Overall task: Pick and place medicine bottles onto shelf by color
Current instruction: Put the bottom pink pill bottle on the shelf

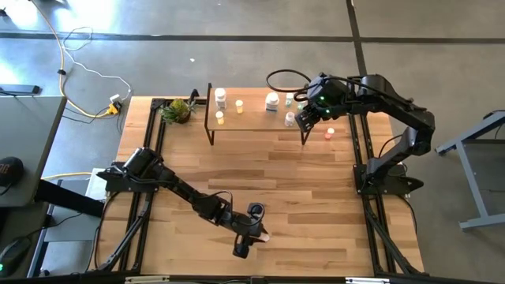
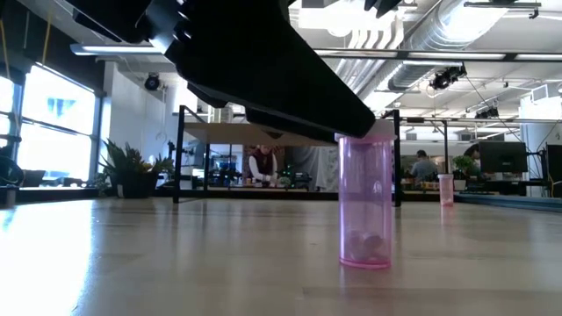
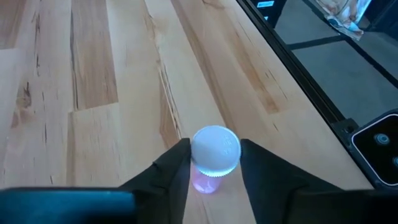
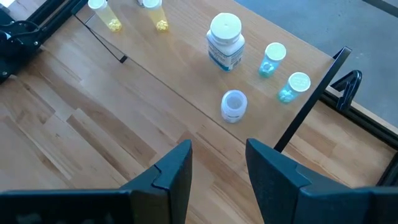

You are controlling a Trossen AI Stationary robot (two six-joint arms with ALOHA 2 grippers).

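left gripper (image 3: 214, 163) fingers flank pink bottle (image 3: 213, 155)

3 white btls (image 1: 272, 100), 2 yellow (image 1: 239, 105), 2 green (image 4: 272, 59), 1 pink (image 2: 365, 202), 1 orange (image 1: 329, 133), 1 shelf (image 1: 254, 120), 1 plant (image 1: 178, 110)

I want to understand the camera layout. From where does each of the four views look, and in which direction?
High: above, straight down on both arms, light-wood shelf.
Low: table height, level across; pink translucent bottle under dark left arm.
Left wrist: past left gripper, its fingers flanking that white-capped bottle.
Right wrist: above the shelf; right gripper empty, bottles beyond.
Shared: the pink bottle in low and left wrist views.
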